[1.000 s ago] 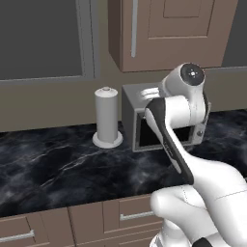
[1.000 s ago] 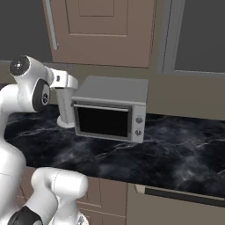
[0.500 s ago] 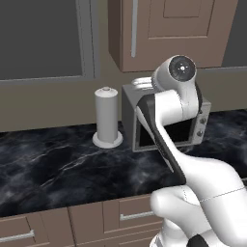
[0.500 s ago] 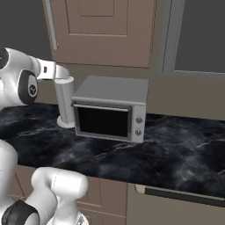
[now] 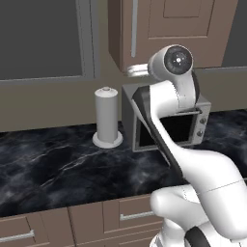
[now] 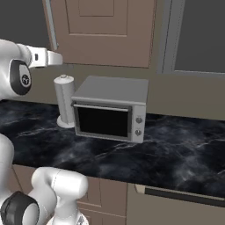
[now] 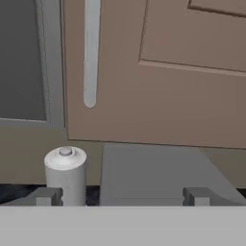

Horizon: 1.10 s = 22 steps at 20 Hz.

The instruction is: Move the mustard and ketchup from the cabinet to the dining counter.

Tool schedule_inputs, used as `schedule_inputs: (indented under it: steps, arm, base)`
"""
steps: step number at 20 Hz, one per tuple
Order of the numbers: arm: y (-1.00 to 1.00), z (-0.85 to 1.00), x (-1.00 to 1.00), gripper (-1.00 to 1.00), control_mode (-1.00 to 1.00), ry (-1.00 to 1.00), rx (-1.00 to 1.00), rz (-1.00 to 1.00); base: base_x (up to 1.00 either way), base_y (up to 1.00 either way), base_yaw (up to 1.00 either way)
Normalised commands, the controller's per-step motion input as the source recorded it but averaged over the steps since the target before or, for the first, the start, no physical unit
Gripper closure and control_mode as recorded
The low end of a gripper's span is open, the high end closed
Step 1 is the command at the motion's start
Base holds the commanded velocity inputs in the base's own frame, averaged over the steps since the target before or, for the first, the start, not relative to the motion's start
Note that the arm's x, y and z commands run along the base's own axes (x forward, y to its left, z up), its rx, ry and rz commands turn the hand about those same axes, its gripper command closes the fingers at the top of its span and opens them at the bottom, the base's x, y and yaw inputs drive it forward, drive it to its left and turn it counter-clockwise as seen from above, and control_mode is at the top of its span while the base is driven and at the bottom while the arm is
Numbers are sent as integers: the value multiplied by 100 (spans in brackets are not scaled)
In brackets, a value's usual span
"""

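Hand view looks straight at the cabinet (image 7: 158, 72), whose brown panelled door is shut, with its long grey handle (image 7: 91, 53) running down near the left edge. The two dark fingertips (image 7: 47, 196) stand far apart at the bottom, and the gripper (image 7: 122, 197) between them holds nothing. Below the door sits the flat grey top of the microwave (image 7: 153, 173), and just to its left a white paper towel roll (image 7: 66, 173) stands upright.

From the left base camera, the arm (image 5: 173, 111) bends up in front of the microwave (image 5: 193, 130) so that its wrist reaches the bottom edge of the cabinet (image 5: 169, 29). The paper towel roll (image 5: 107, 116) stands on the black marble worktop (image 5: 62, 164), just beside the microwave.

From the right base camera, the hand (image 6: 46, 58) points toward the lower left corner of the cabinet (image 6: 105, 30), close to the handle (image 6: 52, 26), above the paper towel roll (image 6: 64, 99). With the door closed, I cannot see the mustard or the ketchup; whatever is inside the cabinet is hidden
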Motion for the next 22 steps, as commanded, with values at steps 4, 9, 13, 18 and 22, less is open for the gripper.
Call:
schedule_inputs:
  steps: [4, 9, 13, 18, 22]
  arm:
    - [13, 52, 9, -100, -100, -4, -2, 0]
    - [21, 49, 17, -100, -100, 0, 0, 0]
    - [4, 35, 24, -100, -100, 0, 4, 0]
    - [0, 13, 30, -100, -100, 0, 1, 0]
    - [5, 11, 39, -100, -100, 0, 11, 0]
  base:
    - [0, 0, 0]
    - [0, 0, 0]
    - [0, 0, 0]
    - [0, 0, 0]
    - [0, 0, 0]
